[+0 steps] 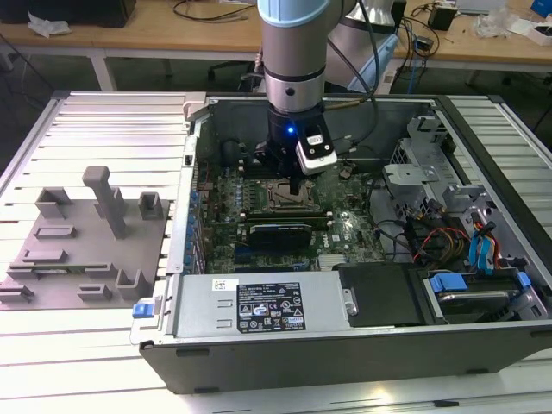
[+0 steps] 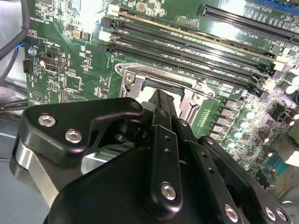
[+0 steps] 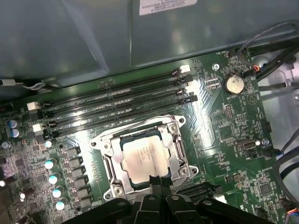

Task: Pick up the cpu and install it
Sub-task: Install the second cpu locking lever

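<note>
Cpu [image 3: 145, 158] seated — inside socket [image 3: 108, 161].

The cpu [image 3: 145, 157] lies flat in the socket [image 3: 145, 158], its pale top facing up inside the metal frame. The black hand [image 3: 156, 179] is at the cpu's near edge, its tip touching or just over the frame there. Four long memory slots [image 3: 117, 105] run beside the socket on the green motherboard [image 3: 224, 140]. A round coin battery [image 3: 233, 84] sits near the slots' ends.
</note>
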`<state>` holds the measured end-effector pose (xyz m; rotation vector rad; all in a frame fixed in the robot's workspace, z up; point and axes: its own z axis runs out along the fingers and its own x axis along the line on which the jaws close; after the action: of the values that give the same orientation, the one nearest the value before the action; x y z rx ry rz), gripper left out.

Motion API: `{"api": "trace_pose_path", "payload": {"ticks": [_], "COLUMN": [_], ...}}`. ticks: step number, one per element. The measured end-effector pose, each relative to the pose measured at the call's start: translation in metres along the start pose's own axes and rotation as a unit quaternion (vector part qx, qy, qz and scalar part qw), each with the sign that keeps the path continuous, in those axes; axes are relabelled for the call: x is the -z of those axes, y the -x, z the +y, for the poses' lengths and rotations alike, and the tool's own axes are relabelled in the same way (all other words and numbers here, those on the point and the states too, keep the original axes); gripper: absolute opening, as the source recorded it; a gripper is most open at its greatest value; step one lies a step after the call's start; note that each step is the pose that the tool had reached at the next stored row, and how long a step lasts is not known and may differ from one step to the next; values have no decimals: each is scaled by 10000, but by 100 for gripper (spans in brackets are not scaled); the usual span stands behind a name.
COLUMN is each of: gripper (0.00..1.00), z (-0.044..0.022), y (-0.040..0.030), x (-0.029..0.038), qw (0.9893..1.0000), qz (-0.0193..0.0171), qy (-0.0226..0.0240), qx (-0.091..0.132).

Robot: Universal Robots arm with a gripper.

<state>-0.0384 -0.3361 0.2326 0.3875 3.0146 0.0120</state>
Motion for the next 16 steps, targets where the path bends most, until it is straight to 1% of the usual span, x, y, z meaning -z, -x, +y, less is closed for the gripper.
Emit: {"api": "trace_pose_path", "payload": {"ticks": [2,3,4,6,8,9,10,12,16], "gripper": [11,11,11,11,11,11,11,11,11], "z": [-1,-1,-2,-2,-2,-2,-4,-17,-57], "y": [0,0,0,0,0,0,1,4,14], "x": [0,-1,-1,-2,-5,-5,-4,-5,-5], "qw": [9999,9997,9994,9988,9979,9974,9970,9965,9959], "qz": [3,5,9,29,64,76,86,96,103], "qy": [10,20,19,1,-57,-86,-101,-107,-105], "qx": [125,254,332,490,646,705,759,824,892]}}
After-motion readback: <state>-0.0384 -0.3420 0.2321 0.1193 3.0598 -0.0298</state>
